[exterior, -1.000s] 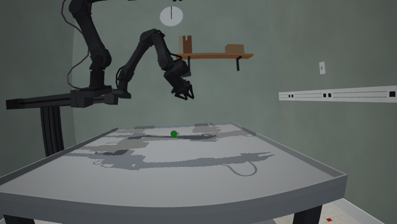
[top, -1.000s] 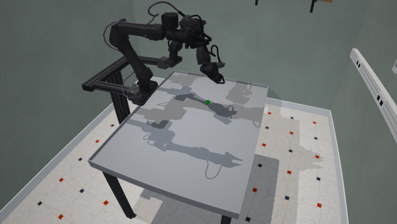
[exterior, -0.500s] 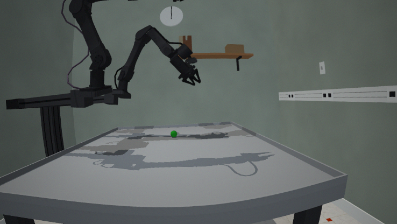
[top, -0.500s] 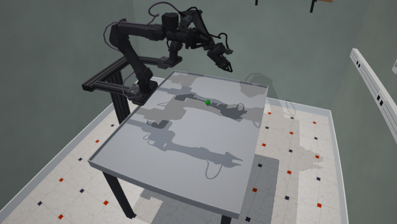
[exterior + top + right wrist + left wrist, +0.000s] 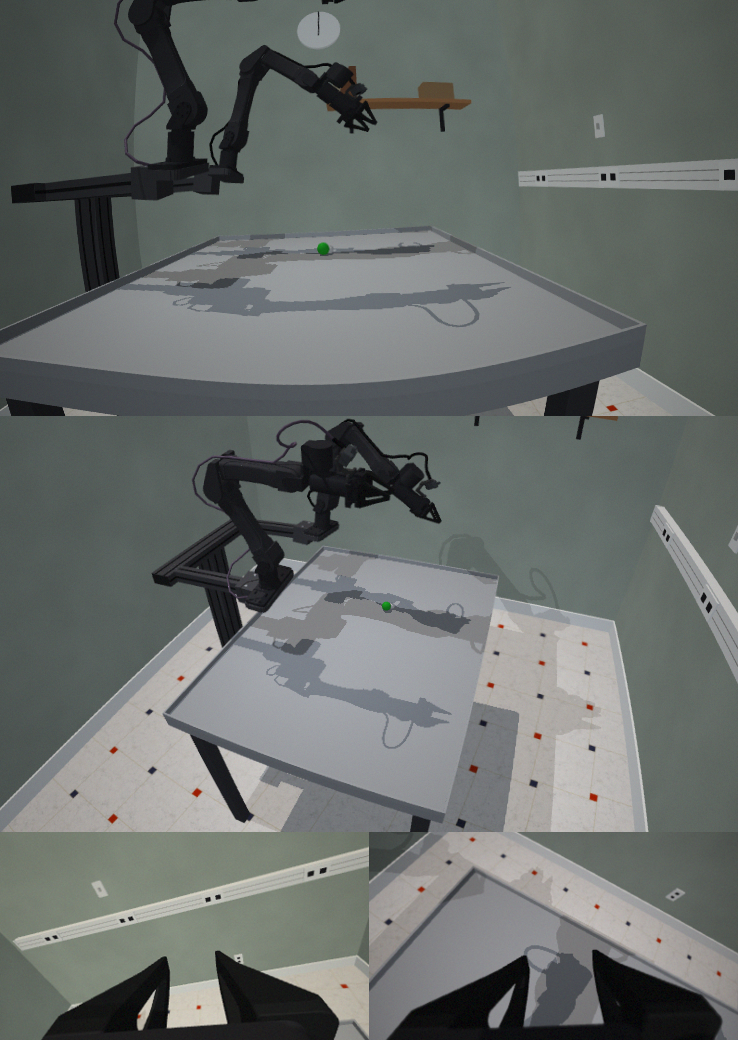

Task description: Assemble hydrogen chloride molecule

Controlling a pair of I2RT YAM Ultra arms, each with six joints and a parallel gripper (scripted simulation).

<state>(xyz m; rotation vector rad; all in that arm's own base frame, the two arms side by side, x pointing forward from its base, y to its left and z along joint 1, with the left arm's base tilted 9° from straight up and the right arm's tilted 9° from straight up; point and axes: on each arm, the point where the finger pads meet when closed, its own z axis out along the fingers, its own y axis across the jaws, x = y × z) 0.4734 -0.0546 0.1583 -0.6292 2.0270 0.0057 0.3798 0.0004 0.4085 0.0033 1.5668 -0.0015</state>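
Left gripper (image 5: 438, 520) (image 5: 364, 127) (image 5: 560, 954), partly open and empty, hangs high—green ball (image 5: 386, 606) (image 5: 323, 248) and touching or nearly touching white ball (image 5: 393, 605) (image 5: 331, 249) lie below, back toward its base.
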